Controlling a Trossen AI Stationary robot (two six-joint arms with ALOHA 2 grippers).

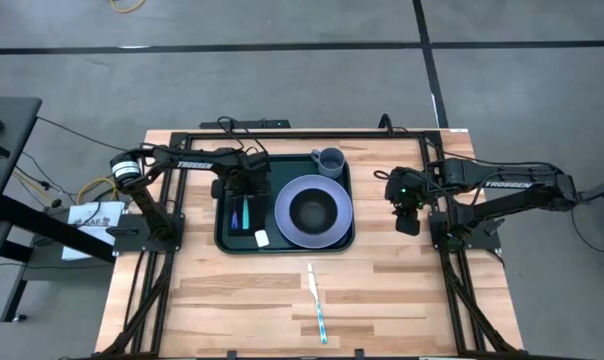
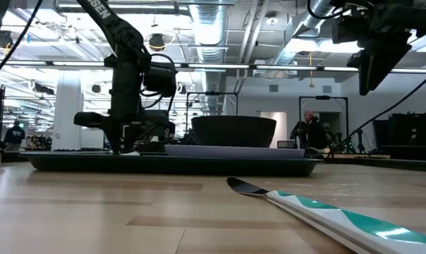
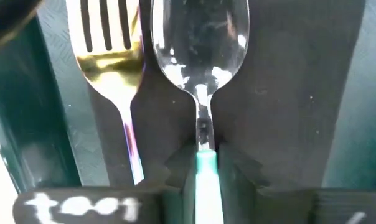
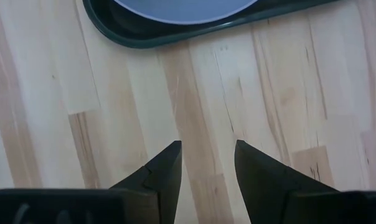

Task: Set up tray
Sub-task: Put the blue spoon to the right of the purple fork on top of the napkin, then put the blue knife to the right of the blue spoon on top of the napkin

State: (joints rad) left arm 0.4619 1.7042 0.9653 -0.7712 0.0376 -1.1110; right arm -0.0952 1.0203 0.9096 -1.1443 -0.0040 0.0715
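Note:
The dark green tray (image 1: 282, 243) sits mid-table and carries a lavender plate (image 1: 287, 212) with a dark bowl (image 1: 314, 210) on it. A grey cup (image 1: 329, 160) stands at its far edge. A black napkin (image 3: 287, 93) lies on the tray's left part. On it lie a gold fork (image 3: 113, 62) and a silver spoon (image 3: 200, 43) with a teal handle. My left gripper (image 1: 242, 188) reaches down over the napkin and is shut on the spoon. My right gripper (image 4: 206, 162) hangs open above bare table, right of the tray. A teal-handled knife (image 1: 317, 300) lies on the table near the front edge. My left gripper pinches the spoon's teal handle (image 3: 205, 165) just behind the metal neck, between its two fingers (image 3: 175, 177). It comes from above, pointing down, with the fingers across the handle. The spoon lies level along the napkin beside the fork; whether it rests on the napkin I cannot tell.
A small white object (image 1: 262, 237) lies on the tray's near left corner. Black frame rails (image 1: 452, 270) run along both table sides. Bare wood lies in front of the tray around the knife (image 2: 326, 208). People stand in the room beyond the table.

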